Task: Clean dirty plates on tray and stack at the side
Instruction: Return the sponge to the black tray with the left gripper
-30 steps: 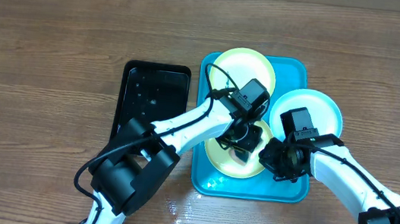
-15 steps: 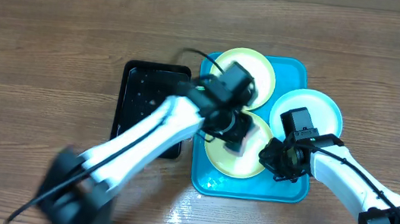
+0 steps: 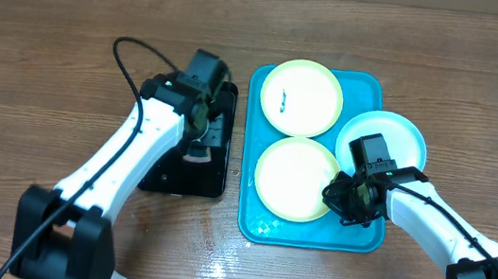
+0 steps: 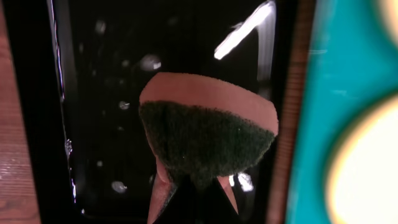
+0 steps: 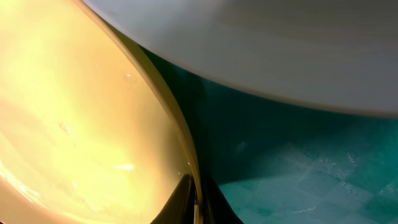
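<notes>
The turquoise tray holds two yellow-green plates. The far plate has a small teal smear, and the near plate looks clean. A pale-blue plate rests over the tray's right rim. My right gripper is shut on the near plate's right rim, which shows in the right wrist view beside the plate. My left gripper is over the black tray, shut on a sponge with its dark green face showing. Its fingertips are mostly hidden behind the sponge.
The black tray is wet, with droplets on it. It lies just left of the turquoise tray, with a strip of wooden table between them. The pale-blue plate lies partly beneath the right gripper. The table's front is wet.
My left arm has swung left with the sponge, from over the near yellow-green plate to over the black tray. The near plate is now uncovered. The right arm has not moved.
</notes>
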Controlling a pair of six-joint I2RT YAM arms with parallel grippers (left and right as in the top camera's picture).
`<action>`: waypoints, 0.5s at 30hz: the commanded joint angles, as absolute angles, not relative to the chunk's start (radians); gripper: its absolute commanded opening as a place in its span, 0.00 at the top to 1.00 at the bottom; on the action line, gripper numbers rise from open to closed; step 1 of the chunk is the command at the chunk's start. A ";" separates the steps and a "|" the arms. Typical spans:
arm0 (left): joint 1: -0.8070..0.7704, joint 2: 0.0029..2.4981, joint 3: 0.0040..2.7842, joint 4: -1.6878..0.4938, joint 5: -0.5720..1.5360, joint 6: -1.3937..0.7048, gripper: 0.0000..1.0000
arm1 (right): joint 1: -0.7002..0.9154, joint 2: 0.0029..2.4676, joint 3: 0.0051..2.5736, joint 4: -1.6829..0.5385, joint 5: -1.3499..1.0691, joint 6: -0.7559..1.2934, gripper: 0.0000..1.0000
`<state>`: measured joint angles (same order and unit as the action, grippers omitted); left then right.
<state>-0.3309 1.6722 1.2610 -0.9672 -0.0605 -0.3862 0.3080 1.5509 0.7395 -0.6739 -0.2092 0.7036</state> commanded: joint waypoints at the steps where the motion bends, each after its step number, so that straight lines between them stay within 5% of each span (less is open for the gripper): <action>1: -0.289 1.736 1.212 -0.940 -0.051 -0.413 0.96 | 0.302 1.574 0.708 -0.693 -0.113 0.707 0.94; 4: -0.272 1.769 1.213 -0.920 -0.055 -0.419 0.93 | 0.302 1.574 0.708 -0.693 -0.113 0.707 0.94; 9: -0.260 1.752 1.243 -0.954 -0.018 -0.418 0.32 | 0.302 1.573 0.709 -0.693 -0.113 0.706 0.96; 15: -0.260 1.670 1.292 -1.022 0.001 -0.415 0.18 | 0.302 1.543 0.784 -0.773 -0.112 0.636 0.96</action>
